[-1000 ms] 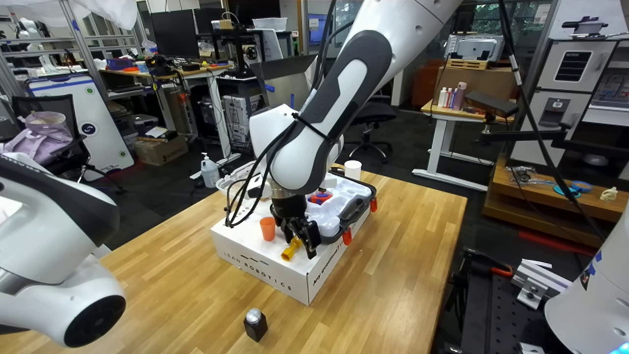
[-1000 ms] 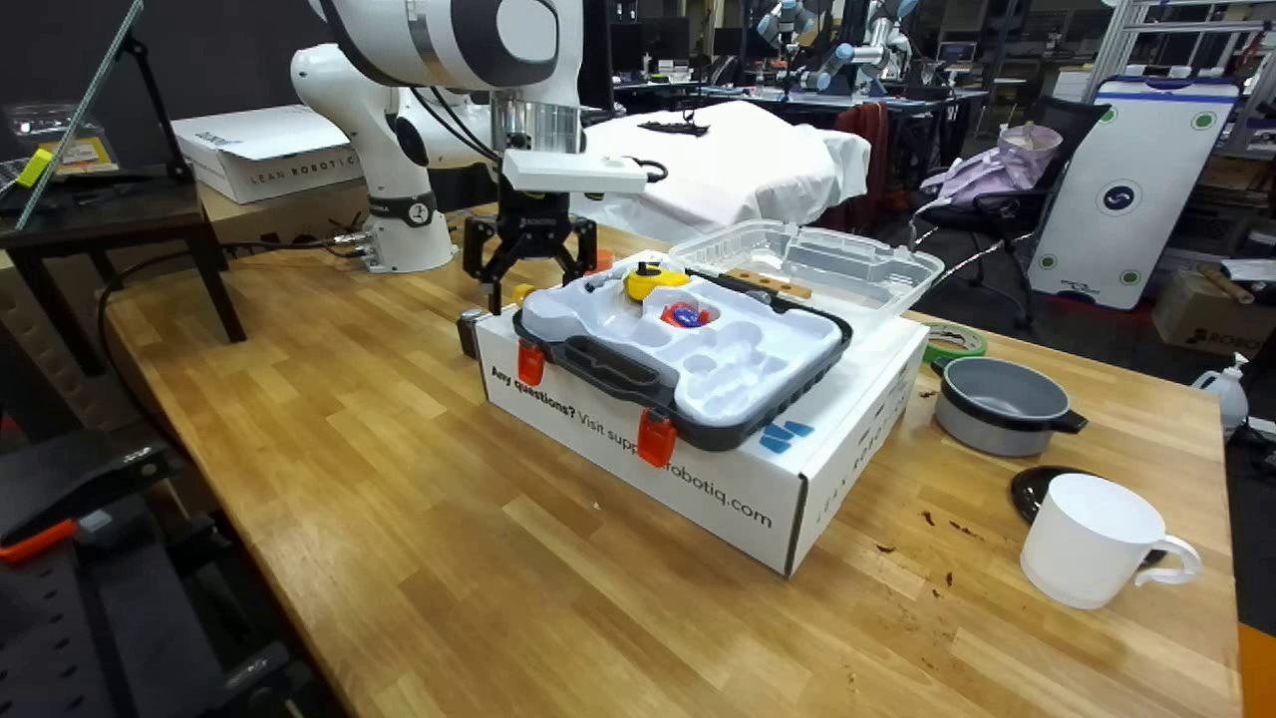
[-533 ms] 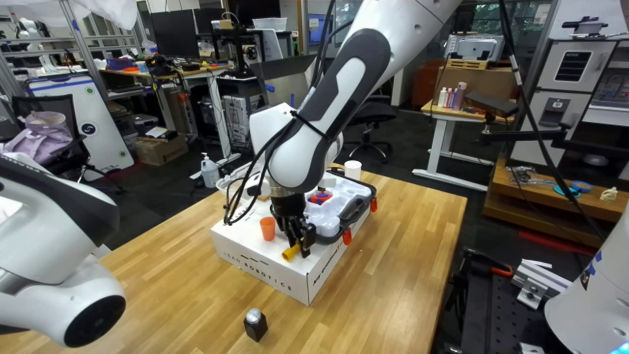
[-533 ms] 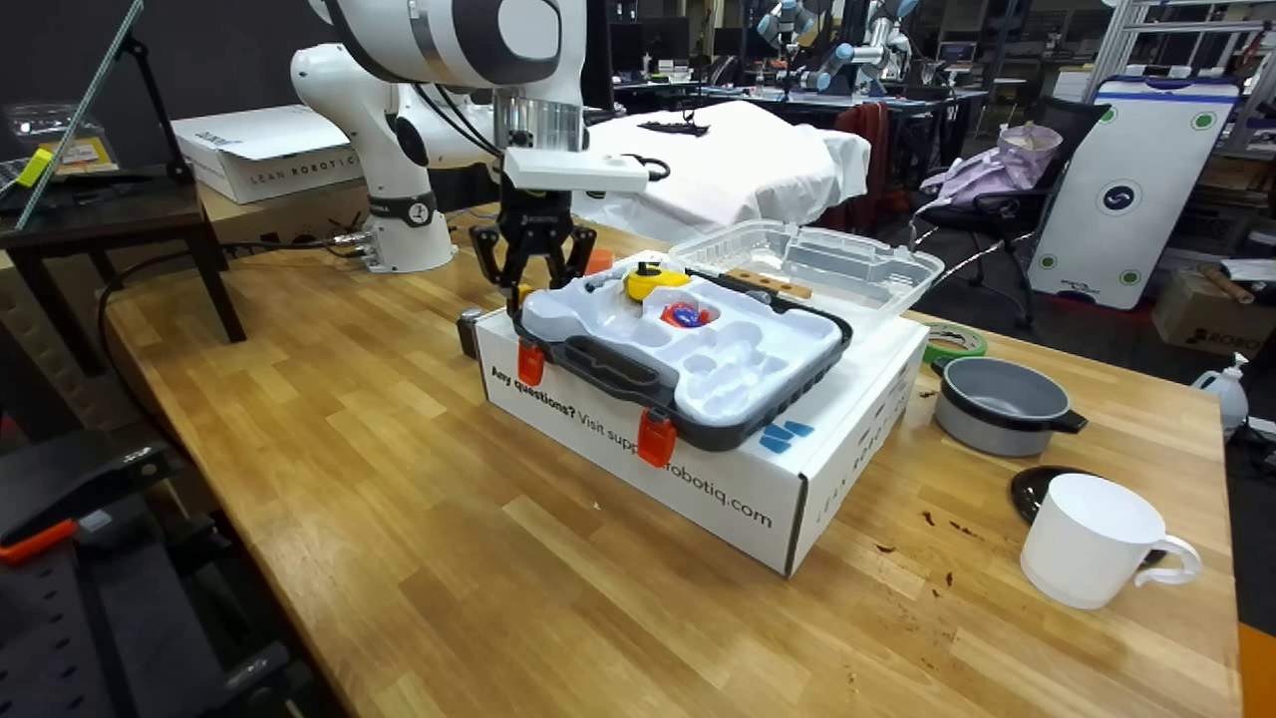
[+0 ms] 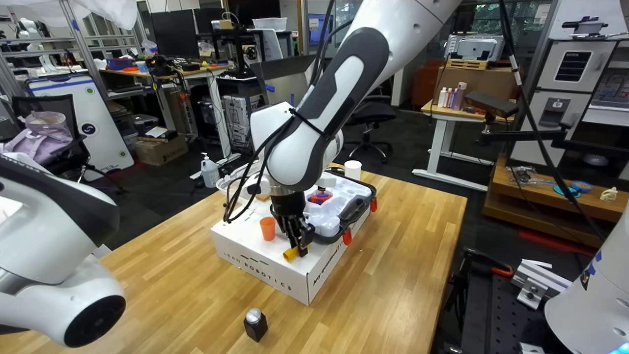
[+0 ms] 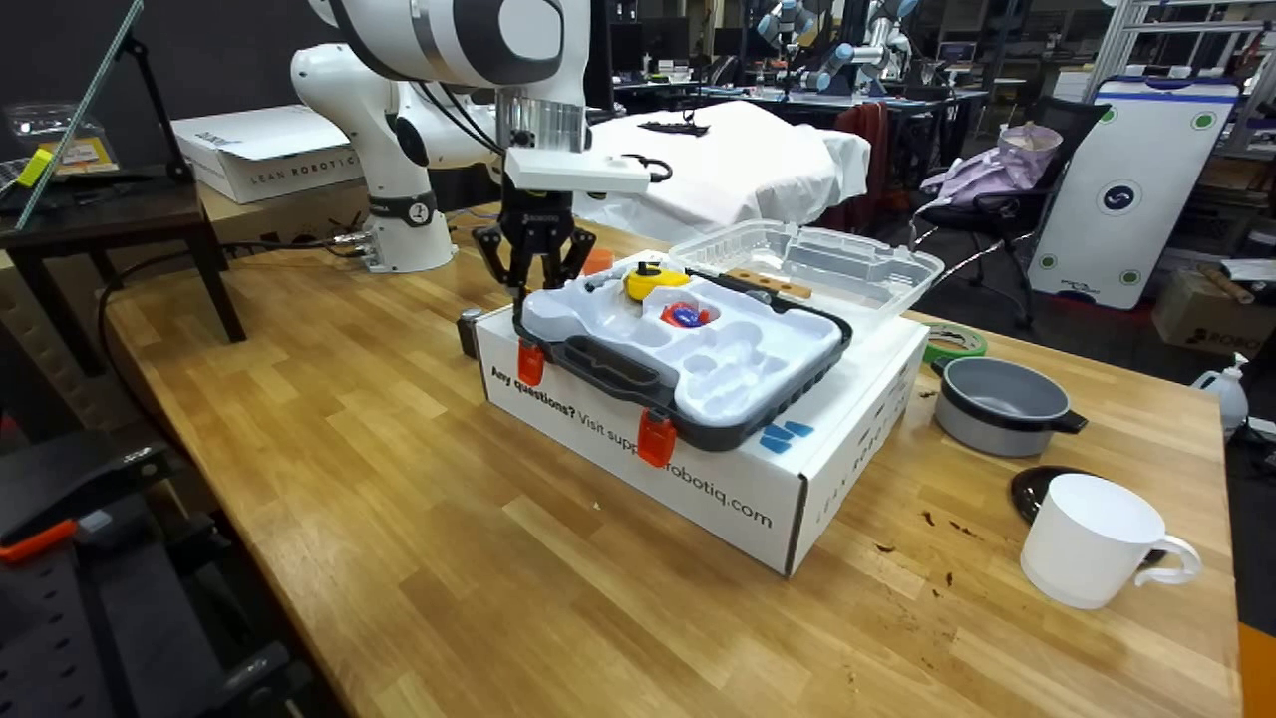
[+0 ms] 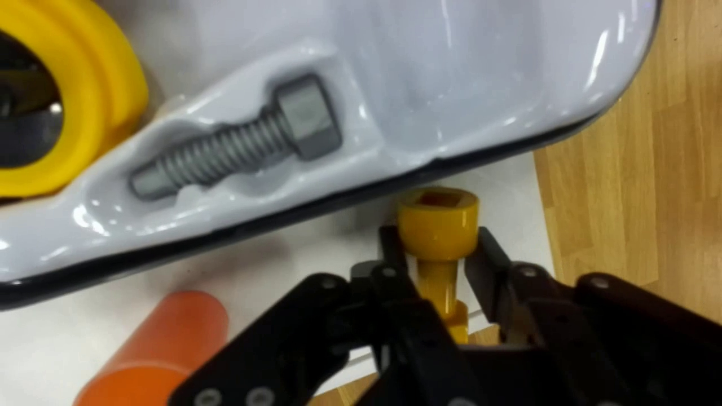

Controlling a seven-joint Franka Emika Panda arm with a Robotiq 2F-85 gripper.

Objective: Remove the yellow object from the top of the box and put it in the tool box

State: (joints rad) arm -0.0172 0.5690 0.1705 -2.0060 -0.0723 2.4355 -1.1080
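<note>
The yellow object [image 7: 437, 228], a bolt-like piece with a wide head and a narrower shank, lies on top of the white box [image 5: 275, 275] near its corner. My gripper [image 7: 437, 242] is shut on its head, a dark finger on either side. In an exterior view its free end pokes out beside the gripper [image 5: 299, 250]. From the opposite camera the piece is hidden, and the gripper [image 6: 534, 289] stands just behind the tool box [image 6: 733, 436]. That tool box sits on the same box, its clear lid [image 6: 817, 261] swung back, a pale moulded tray showing.
An orange cup [image 5: 268, 229] stands on the box close to the gripper. Within the tool box are a yellow tape measure [image 6: 653, 281] and a grey bolt [image 7: 242, 141]. A grey pot [image 6: 1002, 414] and white mug [image 6: 1092, 543] are on the table; another arm [image 5: 54, 255] reaches in.
Over the last second the jaws have come together from wide apart onto the yellow object. The arm has shifted only slightly; the tool box and the box have stayed put.
</note>
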